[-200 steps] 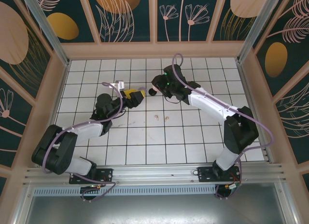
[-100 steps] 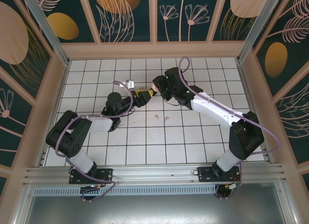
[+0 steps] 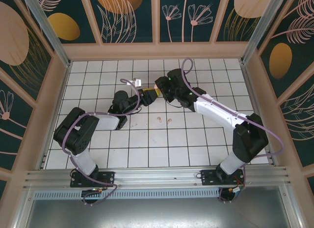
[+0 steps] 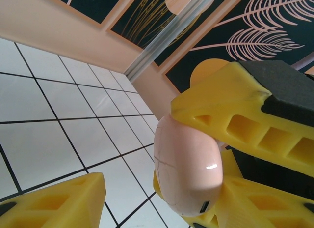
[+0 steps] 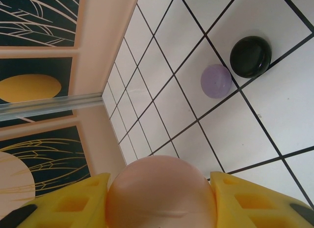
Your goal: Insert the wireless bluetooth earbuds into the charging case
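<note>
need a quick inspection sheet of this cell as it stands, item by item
surface: white tiled floor, dark grid lines
job's things: pink charging case, lid looks shut; two pale pink earbuds loose on the tiles
clutter: lilac pod and black pod side by side on the tiles
tools: right tool shut on the pink charging case; left tool open beside it
cables: purple cables looped over both arms
surroundings: leaf-patterned wall panels, metal frame rail

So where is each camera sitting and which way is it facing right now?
Top external: above, behind the bases, looking down on the tiled table; left arm and right arm show.
Left wrist: low, facing the pink charging case; both own yellow fingers show.
Right wrist: looks past the right gripper, shut on that case, to the lilac pod and black pod.
Shared: the pink case.
</note>
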You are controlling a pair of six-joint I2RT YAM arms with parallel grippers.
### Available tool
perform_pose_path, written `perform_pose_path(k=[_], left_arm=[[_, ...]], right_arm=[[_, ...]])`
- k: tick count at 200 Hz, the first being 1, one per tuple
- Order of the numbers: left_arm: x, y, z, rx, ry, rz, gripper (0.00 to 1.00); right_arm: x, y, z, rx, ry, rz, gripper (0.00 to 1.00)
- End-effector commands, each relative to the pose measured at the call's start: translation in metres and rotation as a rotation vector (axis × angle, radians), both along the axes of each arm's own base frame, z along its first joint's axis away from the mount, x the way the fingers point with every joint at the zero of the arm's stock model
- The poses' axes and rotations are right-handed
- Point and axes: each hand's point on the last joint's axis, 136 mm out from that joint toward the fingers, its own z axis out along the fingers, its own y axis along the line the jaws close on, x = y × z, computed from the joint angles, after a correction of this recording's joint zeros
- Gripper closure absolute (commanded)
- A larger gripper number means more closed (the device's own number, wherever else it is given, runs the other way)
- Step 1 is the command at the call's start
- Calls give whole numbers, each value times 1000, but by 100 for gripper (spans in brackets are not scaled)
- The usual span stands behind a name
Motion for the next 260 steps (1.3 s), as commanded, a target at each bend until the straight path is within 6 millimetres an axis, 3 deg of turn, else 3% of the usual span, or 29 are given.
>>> perform_pose_path(k=[1,77,174,190,206,218,260], left_arm=[[3,-6,13,-28,-43,-16,41],[5,-8,14,-33,-47,-22,56],[4,-10,18,-44,-49,-37,96],[3,-11,19,-47,-46,-42,100],[3,-11,21,-53,-45,-44,100],[2,-11,21,-55,-42,-44,100],[1,-11,24,-47,-47,-52,100]], right_arm=[[-2,5,8,34,-21,1,65],[-3,9,8,35,-23,10,65],[-3,8,16,42,-42,7,63],[-2,7,22,47,-60,7,56],[2,3,33,57,-93,5,37],[5,-4,44,55,-120,-5,29],[4,-40,75,6,-224,-25,25]])
